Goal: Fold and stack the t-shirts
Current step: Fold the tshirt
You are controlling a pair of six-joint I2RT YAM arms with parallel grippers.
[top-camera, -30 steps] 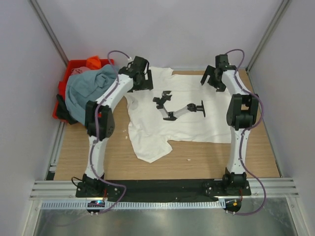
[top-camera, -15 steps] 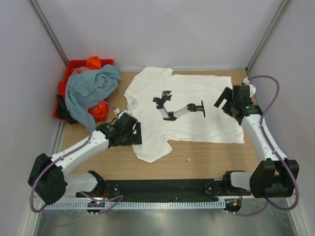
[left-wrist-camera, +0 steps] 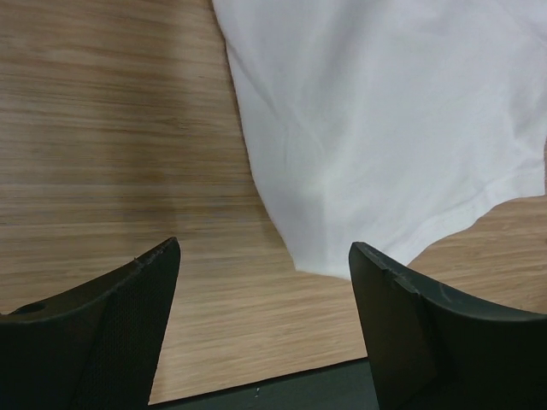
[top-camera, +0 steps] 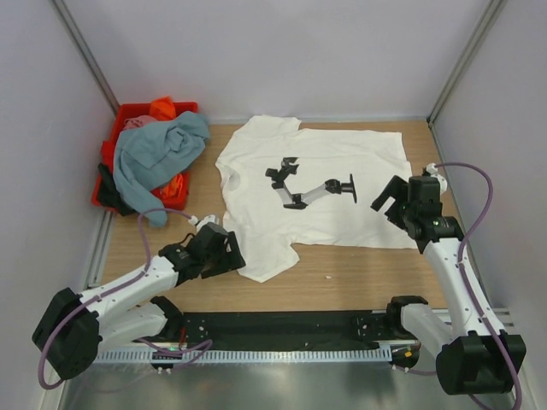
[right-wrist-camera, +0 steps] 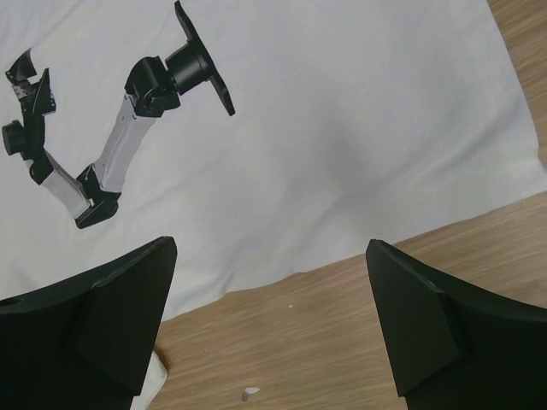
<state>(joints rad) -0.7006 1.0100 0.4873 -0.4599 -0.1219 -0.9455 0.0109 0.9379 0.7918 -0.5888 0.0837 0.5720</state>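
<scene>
A white t-shirt (top-camera: 316, 192) with a black robot-arm print lies spread flat on the wooden table, also in the left wrist view (left-wrist-camera: 385, 128) and the right wrist view (right-wrist-camera: 342, 111). My left gripper (top-camera: 229, 254) hangs low beside its near left corner, open, with that corner reaching between the fingers (left-wrist-camera: 263, 248). At the shirt's right edge my right gripper (top-camera: 389, 198) is open over its hem and the wood (right-wrist-camera: 269, 243). More t-shirts are heaped at the far left: a grey-blue one (top-camera: 158, 152), an orange one (top-camera: 162, 108), a pink one (top-camera: 137, 123) and a dark one (top-camera: 107, 186).
The red crate (top-camera: 120, 115) holding the heap stands at the far left corner. A black base rail (top-camera: 282, 325) runs along the near edge. A small white scrap (right-wrist-camera: 249, 392) lies on the wood near the hem. Walls close in on three sides.
Both arms have drawn back from the shirt's far edge toward the near side. The left gripper has dropped to the near left corner, the right has risen toward the right hem.
</scene>
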